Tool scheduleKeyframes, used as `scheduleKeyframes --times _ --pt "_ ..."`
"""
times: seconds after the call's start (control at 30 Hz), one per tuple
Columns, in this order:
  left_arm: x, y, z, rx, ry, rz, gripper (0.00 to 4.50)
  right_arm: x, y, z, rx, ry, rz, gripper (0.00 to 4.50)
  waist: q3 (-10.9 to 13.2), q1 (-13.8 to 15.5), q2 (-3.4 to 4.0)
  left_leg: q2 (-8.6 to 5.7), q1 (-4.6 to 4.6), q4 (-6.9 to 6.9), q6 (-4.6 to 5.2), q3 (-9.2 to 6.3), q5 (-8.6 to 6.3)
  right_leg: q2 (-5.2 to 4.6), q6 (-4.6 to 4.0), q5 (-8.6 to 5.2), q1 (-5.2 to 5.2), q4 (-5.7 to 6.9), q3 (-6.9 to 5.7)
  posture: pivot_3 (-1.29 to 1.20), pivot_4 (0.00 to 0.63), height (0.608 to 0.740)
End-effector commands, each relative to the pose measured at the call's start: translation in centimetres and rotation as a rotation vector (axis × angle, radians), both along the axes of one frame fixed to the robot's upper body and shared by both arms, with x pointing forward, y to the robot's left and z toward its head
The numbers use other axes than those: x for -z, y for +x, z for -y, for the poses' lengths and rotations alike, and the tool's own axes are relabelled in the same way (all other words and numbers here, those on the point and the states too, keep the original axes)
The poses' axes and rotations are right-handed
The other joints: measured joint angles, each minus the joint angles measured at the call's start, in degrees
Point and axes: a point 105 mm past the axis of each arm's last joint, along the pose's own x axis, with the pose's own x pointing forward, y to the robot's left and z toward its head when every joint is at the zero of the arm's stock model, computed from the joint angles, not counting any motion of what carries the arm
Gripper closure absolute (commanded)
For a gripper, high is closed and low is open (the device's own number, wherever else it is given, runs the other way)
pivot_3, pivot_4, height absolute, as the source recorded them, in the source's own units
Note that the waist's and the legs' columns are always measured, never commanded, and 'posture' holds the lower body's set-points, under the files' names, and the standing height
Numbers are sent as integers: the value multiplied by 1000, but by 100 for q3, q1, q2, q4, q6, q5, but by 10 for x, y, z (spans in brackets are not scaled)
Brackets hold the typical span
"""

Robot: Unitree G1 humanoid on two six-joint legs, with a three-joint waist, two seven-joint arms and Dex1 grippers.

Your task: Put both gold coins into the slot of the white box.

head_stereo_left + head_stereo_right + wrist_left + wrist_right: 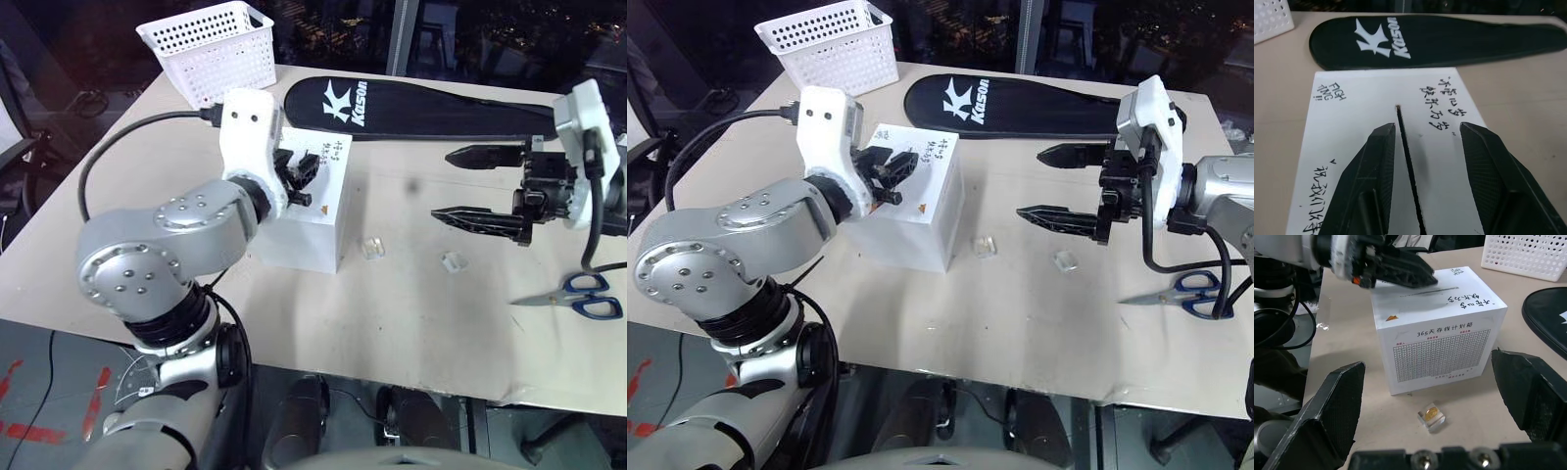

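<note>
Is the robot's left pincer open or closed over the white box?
Open. The left pincer has its two black fingers spread apart with nothing between them, one on each side of the slot in the white box.

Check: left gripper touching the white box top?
Cannot tell. Left wrist view shows left gripper open, astride the slot over the white box; no gap or contact plainly visible.
</note>
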Motion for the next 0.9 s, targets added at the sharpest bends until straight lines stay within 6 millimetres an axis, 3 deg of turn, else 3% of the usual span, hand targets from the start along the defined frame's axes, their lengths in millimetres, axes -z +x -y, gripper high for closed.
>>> scheduleKeyframes --times 0.03,0.13,0.2,0.23,0.3,0.37,0.4,0.6,0.7,0.9 --pt "-44 -25 -13 182 -223 265 2392 -11 -4 2 9 37 76 0 -1 -14 2 1 1 0 -1 3 0 0 0 0 -1 0 2 0 150 740" --pt "-39 -28 -33 253 -322 238 2392 -7 -6 0 8 70 55 0 -2 1 3 3 6 -1 -2 4 1 1 -3 0 -1 4 1 0 150 740" --pt "-39 -43 -33 374 -333 243 2392 -4 -5 0 27 110 37 0 -2 1 2 3 6 1 -1 3 1 0 -2 0 0 5 0 0 150 740" --pt "-38 -53 -30 445 -321 237 1865 -1 -8 0 23 124 23 0 -2 0 1 3 5 3 -1 3 1 0 -2 0 1 5 0 0 150 740" --pt "-29 -68 -28 529 -265 196 1249 7 -10 0 38 134 13 0 -2 13 -1 2 0 7 0 2 0 -5 -1 0 1 4 -2 0 150 740" --pt "-18 -75 -32 556 -205 143 250 15 -12 2 61 140 2 0 -2 9 -1 -2 0 9 1 1 0 -10 -1 0 2 4 -4 0 150 740" --pt "-12 -79 -33 571 -172 123 56 19 -14 3 65 136 -8 0 -2 4 0 -2 0 9 1 0 0 -9 -1 0 2 4 -4 0 150 740" --pt "26 -88 -31 625 -3 31 56 49 -30 17 138 79 -43 0 -5 17 5 0 6 5 24 -4 -14 -5 -3 -3 4 4 -8 0 150 740" --pt "55 -91 -42 630 33 -39 56 67 -39 38 247 39 -63 0 -6 14 8 1 10 4 26 4 -15 -6 -3 -4 4 2 -1 0 150 740" --pt "85 -93 -64 622 97 -86 56 89 -56 68 380 -33 -96 0 -10 13 15 7 11 -4 26 5 -17 -5 -16 -21 0 -2 -1 0 150 740"
